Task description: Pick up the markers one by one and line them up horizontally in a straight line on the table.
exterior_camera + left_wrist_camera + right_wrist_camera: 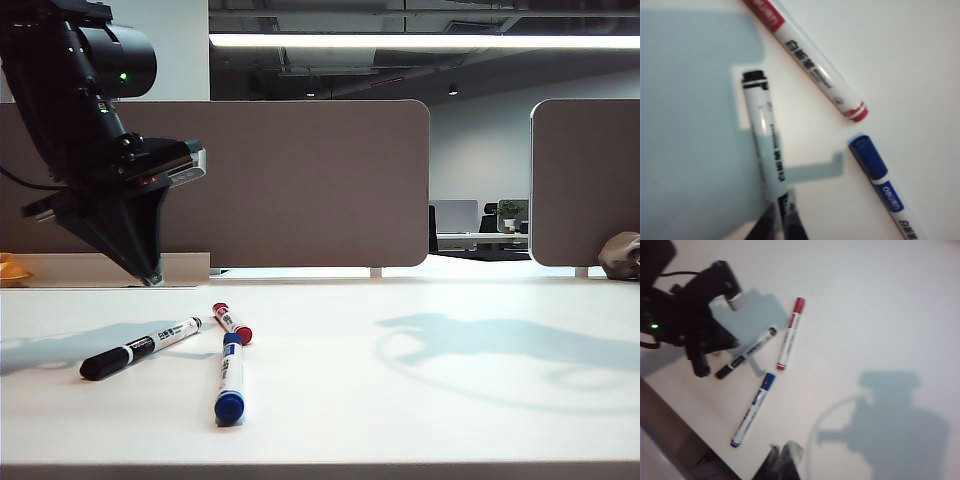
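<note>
Left gripper (150, 278) hangs low over the table (420, 400) at the exterior view's left, its tips pointing down just behind the black marker (140, 348); its jaws are together, and nothing shows between them. In its wrist view the black marker (767, 150) lies right beneath the gripper (782, 220), free on the white surface. Just beside it lie the red marker (232, 323) and the blue marker (230, 378), whose ends nearly meet. Right gripper (782, 460) hovers high above the table with its fingers together, holding nothing, well apart from all three markers.
</note>
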Controlling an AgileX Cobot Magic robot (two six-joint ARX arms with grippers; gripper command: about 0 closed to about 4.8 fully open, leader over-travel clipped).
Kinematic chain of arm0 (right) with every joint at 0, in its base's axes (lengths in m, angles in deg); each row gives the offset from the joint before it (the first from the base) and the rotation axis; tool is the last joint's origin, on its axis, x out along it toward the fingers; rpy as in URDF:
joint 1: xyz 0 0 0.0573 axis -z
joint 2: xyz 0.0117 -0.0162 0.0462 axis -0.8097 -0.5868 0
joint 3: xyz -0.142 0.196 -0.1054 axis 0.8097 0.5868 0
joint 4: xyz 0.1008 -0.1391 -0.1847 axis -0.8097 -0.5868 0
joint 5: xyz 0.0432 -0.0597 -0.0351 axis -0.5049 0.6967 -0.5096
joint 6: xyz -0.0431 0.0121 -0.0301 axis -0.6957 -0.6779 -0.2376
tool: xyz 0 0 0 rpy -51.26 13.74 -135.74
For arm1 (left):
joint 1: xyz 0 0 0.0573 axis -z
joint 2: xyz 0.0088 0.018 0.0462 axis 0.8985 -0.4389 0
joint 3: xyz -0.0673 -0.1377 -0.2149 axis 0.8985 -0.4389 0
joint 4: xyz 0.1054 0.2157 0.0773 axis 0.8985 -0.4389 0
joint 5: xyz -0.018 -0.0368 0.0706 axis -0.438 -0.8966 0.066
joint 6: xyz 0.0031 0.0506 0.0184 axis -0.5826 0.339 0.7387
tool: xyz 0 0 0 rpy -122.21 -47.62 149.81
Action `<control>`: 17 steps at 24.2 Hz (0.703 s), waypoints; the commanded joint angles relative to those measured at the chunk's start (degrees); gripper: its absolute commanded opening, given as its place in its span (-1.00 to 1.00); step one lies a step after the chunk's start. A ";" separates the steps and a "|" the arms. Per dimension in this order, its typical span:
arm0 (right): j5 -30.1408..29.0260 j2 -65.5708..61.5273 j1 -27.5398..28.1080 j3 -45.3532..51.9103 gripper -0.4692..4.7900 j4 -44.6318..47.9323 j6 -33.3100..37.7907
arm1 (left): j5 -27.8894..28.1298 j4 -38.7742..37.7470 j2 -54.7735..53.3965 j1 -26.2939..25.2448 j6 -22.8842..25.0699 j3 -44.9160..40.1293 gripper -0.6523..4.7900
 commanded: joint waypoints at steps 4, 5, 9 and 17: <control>-5.05 0.70 -0.55 4.35 -0.79 0.00 0.44 | -1.01 0.39 -0.20 0.20 1.16 0.15 -0.65; -5.01 0.70 -0.55 4.70 -0.79 0.00 0.42 | -1.03 0.42 -0.20 0.20 1.31 0.15 -0.65; -5.92 0.77 -0.55 4.81 -0.77 0.02 0.39 | -1.03 1.05 -0.50 0.20 1.27 0.15 -0.65; -5.95 1.92 -0.55 4.74 -0.77 0.11 0.13 | -0.96 0.68 -4.74 0.20 1.22 0.15 -0.65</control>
